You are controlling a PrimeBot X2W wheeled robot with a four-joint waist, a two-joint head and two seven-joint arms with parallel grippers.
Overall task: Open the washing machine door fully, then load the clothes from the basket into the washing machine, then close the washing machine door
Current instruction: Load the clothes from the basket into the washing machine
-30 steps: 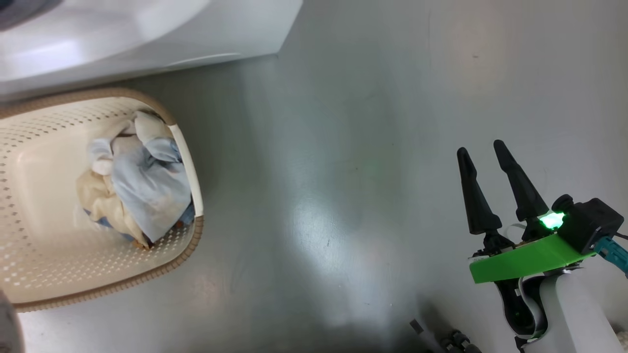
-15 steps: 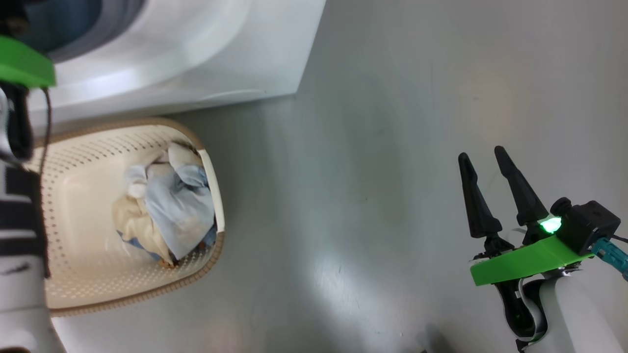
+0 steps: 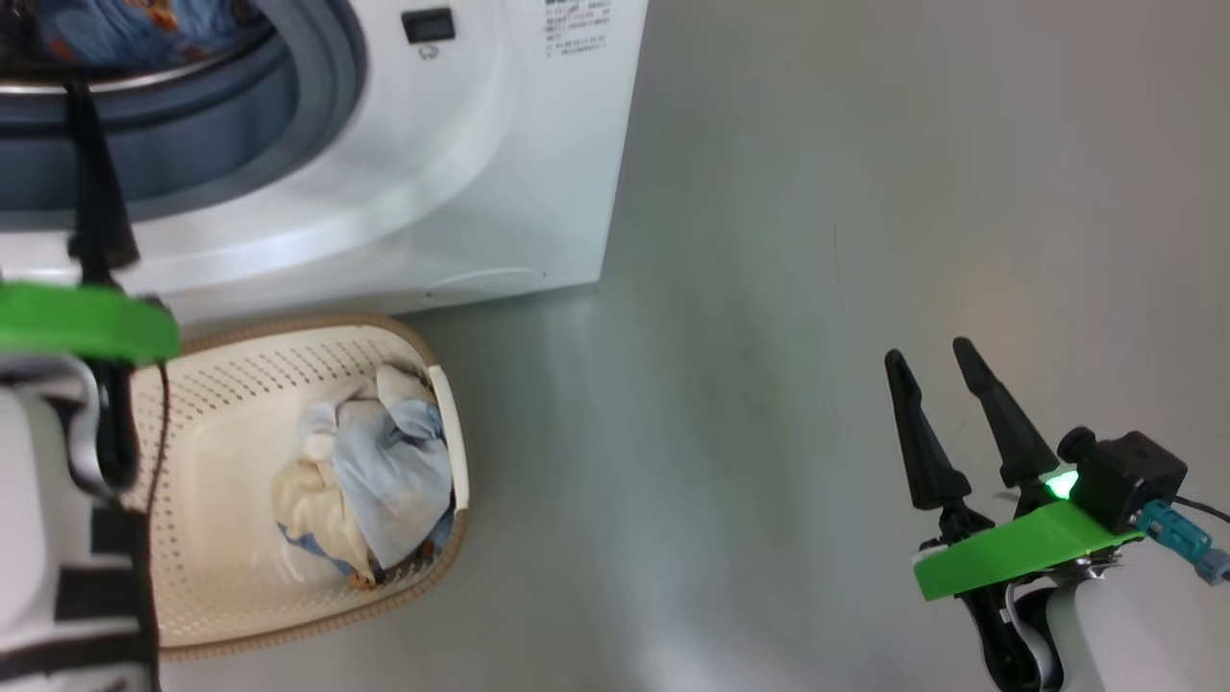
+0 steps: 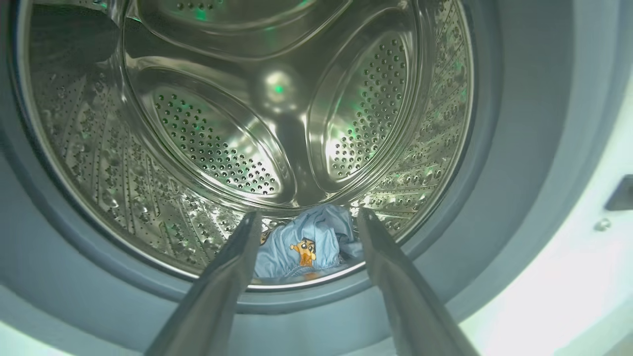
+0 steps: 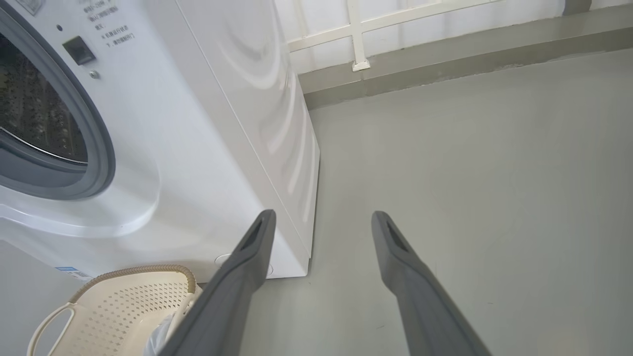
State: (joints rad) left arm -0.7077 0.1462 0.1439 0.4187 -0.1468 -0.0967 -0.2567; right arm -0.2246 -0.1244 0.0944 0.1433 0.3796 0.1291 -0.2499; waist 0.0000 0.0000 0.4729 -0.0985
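The white washing machine (image 3: 500,173) stands at the upper left with its mouth uncovered; its door is out of view. A blue garment with orange cartoon patches (image 4: 306,244) lies at the front bottom of the steel drum (image 4: 222,148). My left gripper (image 4: 307,215) is open in front of the mouth with nothing between its fingers, and one dark finger (image 3: 96,202) crosses the grey-blue seal. The cream basket (image 3: 221,404) sits on the floor below the machine, holding pale blue and cream clothes (image 3: 384,471). My right gripper (image 3: 927,360) hangs open and empty over bare floor, far right of the basket.
The grey floor (image 3: 769,288) stretches right of the machine. In the right wrist view a wall with a low grey kerb (image 5: 445,54) runs behind the machine's side (image 5: 237,123). The basket (image 5: 123,306) stands close against the machine's front base.
The head camera has tilted up, bringing the machine's mouth into view. My left arm has come in at the left and reaches to the mouth. The right gripper has risen and turned a little.
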